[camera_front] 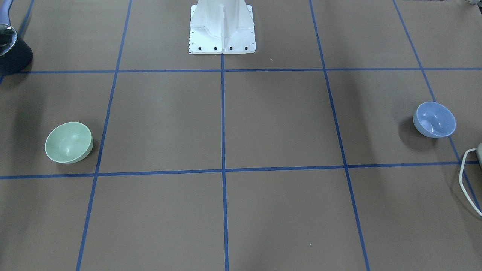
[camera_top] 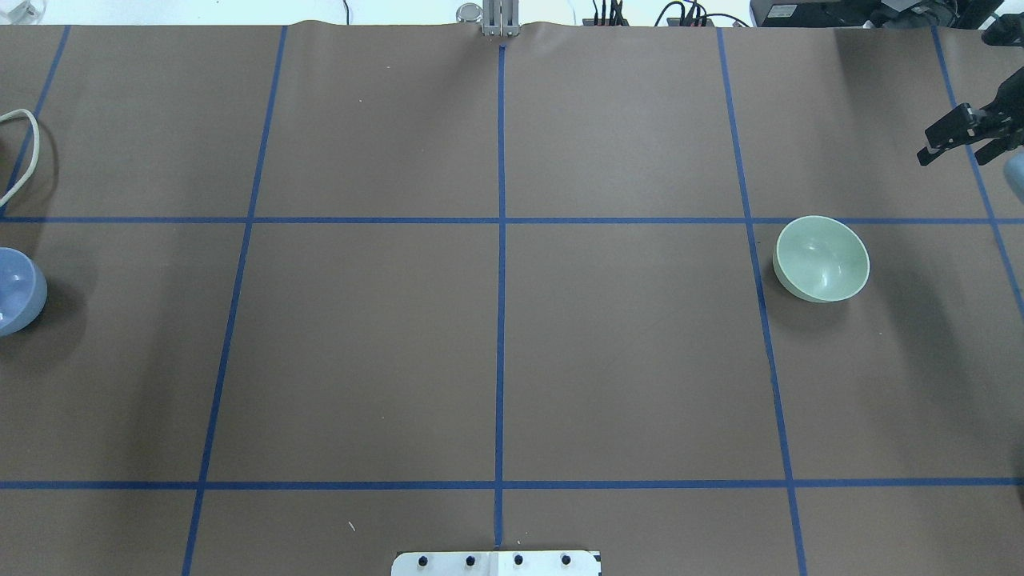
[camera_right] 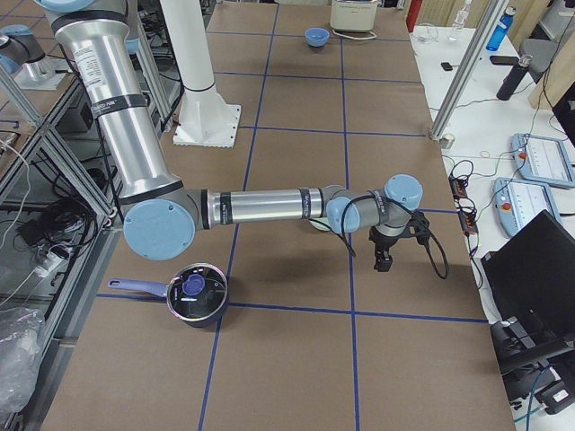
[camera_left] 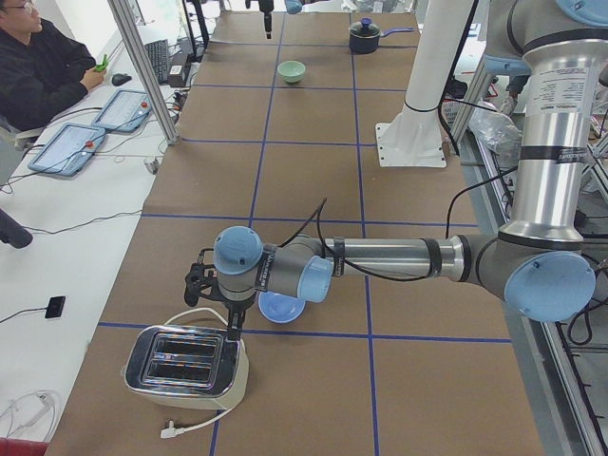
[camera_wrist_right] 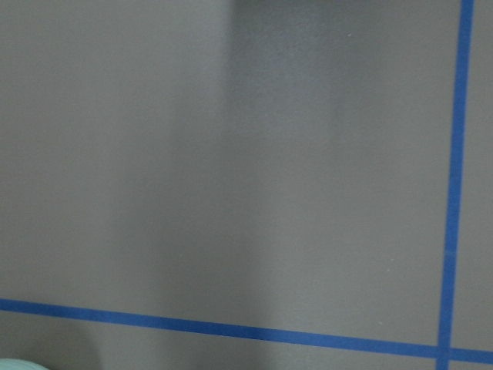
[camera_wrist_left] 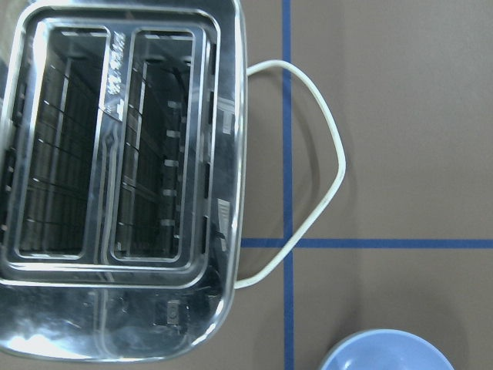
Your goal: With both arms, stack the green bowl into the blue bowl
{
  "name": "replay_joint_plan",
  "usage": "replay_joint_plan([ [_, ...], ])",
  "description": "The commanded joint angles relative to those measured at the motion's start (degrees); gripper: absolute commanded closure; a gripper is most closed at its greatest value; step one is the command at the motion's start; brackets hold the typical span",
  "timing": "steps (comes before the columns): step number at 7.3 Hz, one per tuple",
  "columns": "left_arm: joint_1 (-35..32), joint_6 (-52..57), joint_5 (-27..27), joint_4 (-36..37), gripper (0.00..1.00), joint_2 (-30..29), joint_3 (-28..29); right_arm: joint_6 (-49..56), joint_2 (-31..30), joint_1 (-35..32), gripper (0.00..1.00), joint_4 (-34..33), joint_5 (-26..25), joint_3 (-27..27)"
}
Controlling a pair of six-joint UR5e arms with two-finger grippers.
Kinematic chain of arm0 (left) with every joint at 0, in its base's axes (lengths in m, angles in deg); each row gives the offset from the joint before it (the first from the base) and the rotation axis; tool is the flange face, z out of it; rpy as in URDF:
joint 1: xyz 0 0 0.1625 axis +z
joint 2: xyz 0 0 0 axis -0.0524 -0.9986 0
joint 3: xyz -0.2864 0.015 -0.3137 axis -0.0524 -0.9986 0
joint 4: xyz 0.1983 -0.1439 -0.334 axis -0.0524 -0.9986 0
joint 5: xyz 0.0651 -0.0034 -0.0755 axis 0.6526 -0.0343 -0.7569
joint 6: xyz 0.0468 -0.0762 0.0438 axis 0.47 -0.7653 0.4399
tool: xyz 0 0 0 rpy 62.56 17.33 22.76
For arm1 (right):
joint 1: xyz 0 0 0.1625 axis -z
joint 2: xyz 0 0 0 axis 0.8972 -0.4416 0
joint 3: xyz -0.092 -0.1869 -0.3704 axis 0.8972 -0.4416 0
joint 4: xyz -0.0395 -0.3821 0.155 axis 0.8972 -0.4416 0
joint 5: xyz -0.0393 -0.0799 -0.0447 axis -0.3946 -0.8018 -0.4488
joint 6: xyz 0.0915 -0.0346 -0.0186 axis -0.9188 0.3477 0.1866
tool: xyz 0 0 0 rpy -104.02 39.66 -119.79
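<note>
The green bowl sits upright on the brown table, on my right-arm side; it also shows in the overhead view. The blue bowl sits upright at the opposite end and shows at the overhead view's left edge. My right gripper hangs beyond and outside the green bowl, apart from it; it is open. My left gripper points down between the blue bowl and a toaster, holding nothing visible; I cannot tell whether it is open.
A chrome toaster with a white cable stands just past the blue bowl. A dark pot with a lid stands near the right arm's elbow. The white pedestal stands at the robot's side of the table.
</note>
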Motion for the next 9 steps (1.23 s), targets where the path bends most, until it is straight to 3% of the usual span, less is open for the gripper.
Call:
replay_joint_plan([
  [1,2.94,-0.79,-0.05,-0.86,0.02,1.29,0.21,-4.34,-0.76,2.76,0.0,0.11,0.72,3.07],
  [3,5.83,-3.93,0.3,-6.9,0.02,3.84,0.38,-7.76,-1.91,3.03,0.0,0.11,4.58,7.02],
  [7,9.72,-5.28,0.48,-13.68,0.02,4.73,5.02,-9.36,-4.37,7.76,0.0,0.38,3.46,7.92],
  [9,11.73,-5.45,0.48,-16.06,0.02,4.82,6.44,-9.35,-5.95,7.95,0.0,3.52,3.01,7.57],
])
